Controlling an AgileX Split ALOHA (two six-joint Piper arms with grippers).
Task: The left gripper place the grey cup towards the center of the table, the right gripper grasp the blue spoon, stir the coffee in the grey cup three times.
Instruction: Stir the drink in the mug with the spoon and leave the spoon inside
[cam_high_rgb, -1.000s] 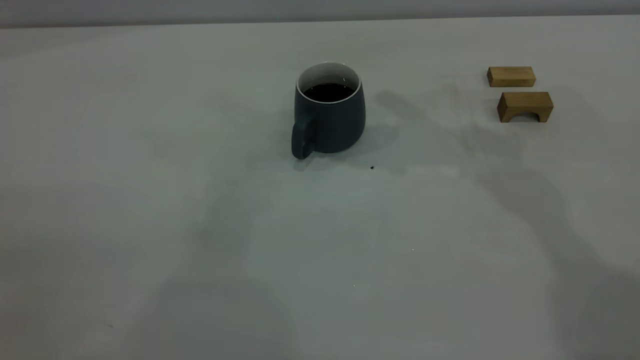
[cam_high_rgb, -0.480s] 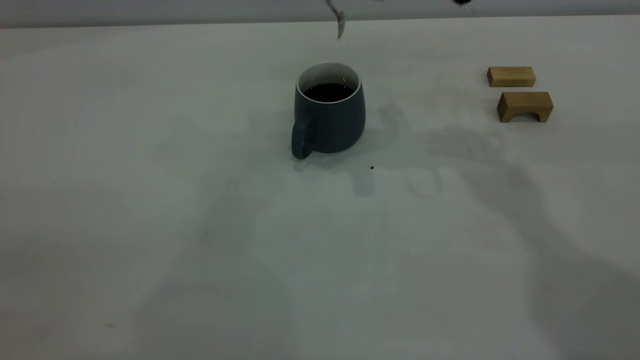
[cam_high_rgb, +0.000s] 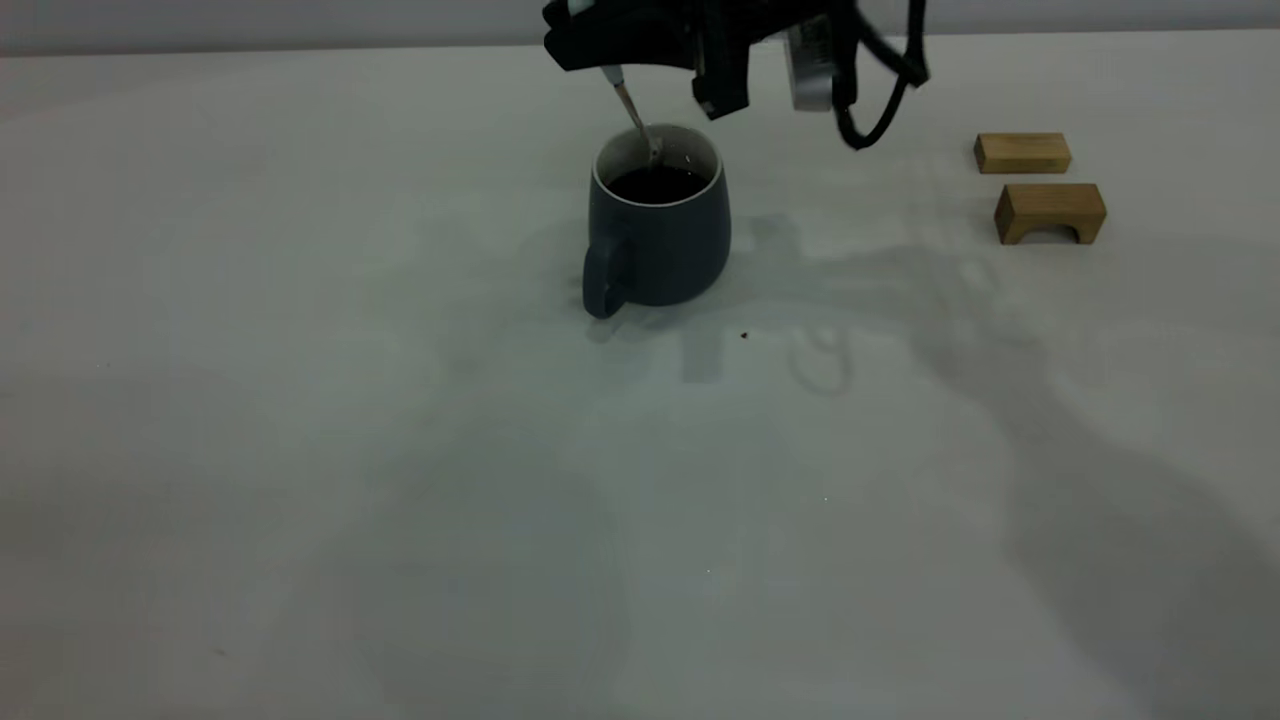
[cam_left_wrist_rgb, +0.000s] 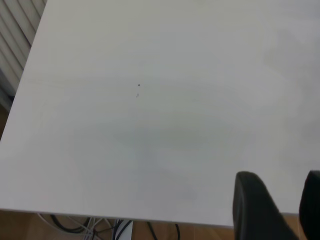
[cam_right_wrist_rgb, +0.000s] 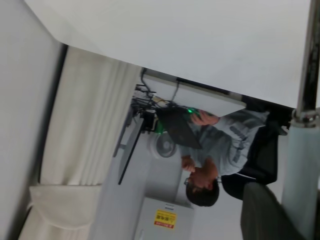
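Exterior view: two wooden blocks (cam_high_rgb: 1040, 188) sit at the far right of the table (cam_high_rgb: 300, 450), well apart from the grey cup (cam_high_rgb: 658, 225), and nothing lies between them. The cup stands upright near the table's middle, toward the far side, handle turned to the near left, a tiny dark speck (cam_high_rgb: 744, 335) just near of it. Wide bare tabletop stretches left, right and near of the cup; the far edge runs close behind it. The right gripper (cam_high_rgb: 605, 40) hangs over the cup's far rim, its fingers closed on the pale handle of the blue spoon (cam_high_rgb: 636, 115), which slants down so its bowl dips inside the rim at the far side of the coffee (cam_high_rgb: 656, 184). The coffee fills the cup partway, white wall showing above it.

Left wrist view: the left gripper (cam_left_wrist_rgb: 280, 207) hovers over bare tabletop close to a table edge, away from the cup, fingers apart with a clear gap and nothing between them.

Right wrist view: the spoon's stem and pale handle (cam_right_wrist_rgb: 305, 150) run alongside a dark finger (cam_right_wrist_rgb: 267, 215); beyond the table edge a seated person (cam_right_wrist_rgb: 220, 150) works at a laptop beside a white curtain (cam_right_wrist_rgb: 80, 150).
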